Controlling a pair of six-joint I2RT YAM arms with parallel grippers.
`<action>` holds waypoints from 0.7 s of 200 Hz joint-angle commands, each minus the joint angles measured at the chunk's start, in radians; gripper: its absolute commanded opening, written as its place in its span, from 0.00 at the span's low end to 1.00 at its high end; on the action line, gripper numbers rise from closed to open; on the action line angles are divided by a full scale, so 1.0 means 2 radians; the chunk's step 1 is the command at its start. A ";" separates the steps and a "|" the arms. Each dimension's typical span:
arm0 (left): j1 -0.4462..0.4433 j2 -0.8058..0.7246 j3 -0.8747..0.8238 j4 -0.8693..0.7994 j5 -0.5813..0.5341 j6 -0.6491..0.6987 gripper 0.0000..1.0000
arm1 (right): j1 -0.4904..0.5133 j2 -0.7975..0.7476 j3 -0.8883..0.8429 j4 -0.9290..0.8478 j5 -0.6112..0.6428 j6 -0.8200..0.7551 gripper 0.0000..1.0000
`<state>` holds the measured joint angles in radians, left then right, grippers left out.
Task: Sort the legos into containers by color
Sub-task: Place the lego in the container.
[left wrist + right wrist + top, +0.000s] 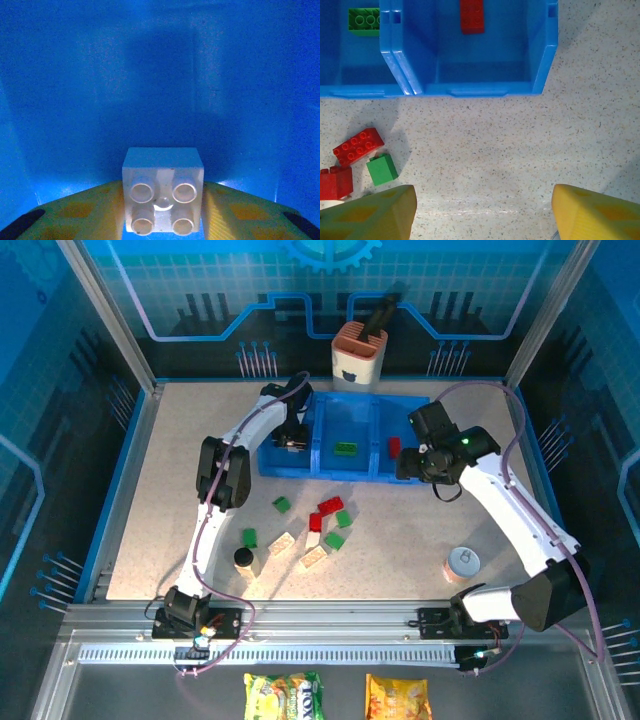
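Two snack packets, one yellow-green (pixel 284 695) and one orange (pixel 398 697), lie behind both arms' bases, and their print is too small for me to read. The orange-and-white cup holder (pixel 359 355) beyond the tray carries a small dark mark, no words I can make out. The left claw (pixel 293 440) is down in the left compartment of the blue tray (pixel 340 474). A cream-white brick (pixel 162 197) sits studs-out between its yellow fingers (pixel 90 210), close against both. I cannot tell whether they pinch it or merely flank it. The right claw (pixel 484 195) is spread wide with nothing in it, over bare table just short of the tray's near wall. Ahead of it, in the right compartment, lies a red brick (pixel 471 15). In the middle compartment, off to its left, lies a green brick (pixel 364 20). Down to its left on the table sit a long red brick (pixel 358 146), a second red one (pixel 335 182) and a green cube (pixel 382 169). Farther that way are more loose green (pixel 282 504) and cream pieces (pixel 314 557) and a black cylinder (pixel 243 558). A tin can (pixel 462 562) stands behind the right claw.
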<state>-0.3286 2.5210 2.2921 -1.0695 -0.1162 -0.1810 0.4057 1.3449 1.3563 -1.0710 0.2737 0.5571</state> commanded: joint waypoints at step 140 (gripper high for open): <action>-0.001 -0.172 -0.105 0.004 0.039 -0.022 0.50 | 0.060 0.022 0.022 0.001 -0.016 0.002 0.73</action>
<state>-0.3286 2.2623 2.1380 -1.0630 -0.0811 -0.2020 0.4923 1.3651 1.3766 -1.0695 0.2615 0.5598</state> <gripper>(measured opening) 0.500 0.728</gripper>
